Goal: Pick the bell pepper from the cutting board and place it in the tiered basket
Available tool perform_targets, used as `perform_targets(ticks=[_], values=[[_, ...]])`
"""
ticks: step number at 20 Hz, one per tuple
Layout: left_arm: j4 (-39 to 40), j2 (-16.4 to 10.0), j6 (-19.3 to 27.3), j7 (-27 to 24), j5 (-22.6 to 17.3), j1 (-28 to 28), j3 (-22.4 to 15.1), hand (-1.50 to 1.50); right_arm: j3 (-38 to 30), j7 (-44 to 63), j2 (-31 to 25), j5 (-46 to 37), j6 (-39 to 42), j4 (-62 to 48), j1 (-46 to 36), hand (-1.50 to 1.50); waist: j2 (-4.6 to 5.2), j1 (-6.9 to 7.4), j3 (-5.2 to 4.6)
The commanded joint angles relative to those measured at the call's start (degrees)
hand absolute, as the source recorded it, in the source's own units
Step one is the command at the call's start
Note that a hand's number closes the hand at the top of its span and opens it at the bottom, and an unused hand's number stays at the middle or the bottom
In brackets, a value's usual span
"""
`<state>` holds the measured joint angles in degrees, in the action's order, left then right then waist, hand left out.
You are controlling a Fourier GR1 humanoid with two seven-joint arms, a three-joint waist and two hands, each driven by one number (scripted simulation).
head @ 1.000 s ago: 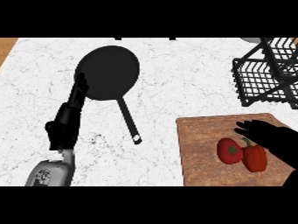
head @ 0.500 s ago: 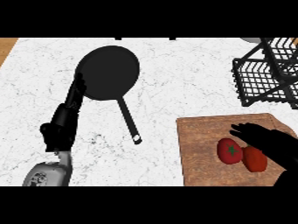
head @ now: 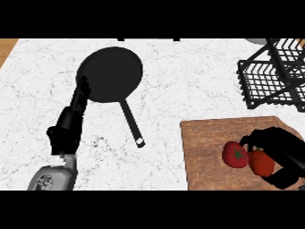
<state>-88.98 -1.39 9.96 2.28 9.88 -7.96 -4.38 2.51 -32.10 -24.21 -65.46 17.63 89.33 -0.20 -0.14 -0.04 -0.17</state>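
Pepper (head: 261, 163) noted on the board (head: 204, 143), at its right side and just beside a round red fruit with a green stem (head: 235, 154); the basket (head: 273, 80) is seen well apart from it, at the counter's (head: 181, 67) far right corner. Right hand (head: 285, 150) is seen laid over the pepper, fingers and thumb curled round it from either side, so that part of it is hidden. Left hand (head: 65, 130) is held open with fingers straight and together, pointed away along the left rim of the pan (head: 110, 74); nothing is held in it.
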Motion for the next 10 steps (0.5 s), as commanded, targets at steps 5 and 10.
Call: perform_targets(ticks=[5, 10], values=[[0.7, -0.98, -0.71, 1.83, -0.85, -2.38, 1.99, 0.0, -1.06, 14.21, 5.58, -7.43, -2.4, -0.99, -0.35, 1.5, 0.1, -0.21, 0.13], [0.5, 0.6, -0.3, 0.19, 0.31, 0.49, -0.57, 0.0, -1.19, 38.93, 12.37, -17.87, 6.36, 1.17, -1.25, 1.5, -0.03, -0.16, -0.07]])
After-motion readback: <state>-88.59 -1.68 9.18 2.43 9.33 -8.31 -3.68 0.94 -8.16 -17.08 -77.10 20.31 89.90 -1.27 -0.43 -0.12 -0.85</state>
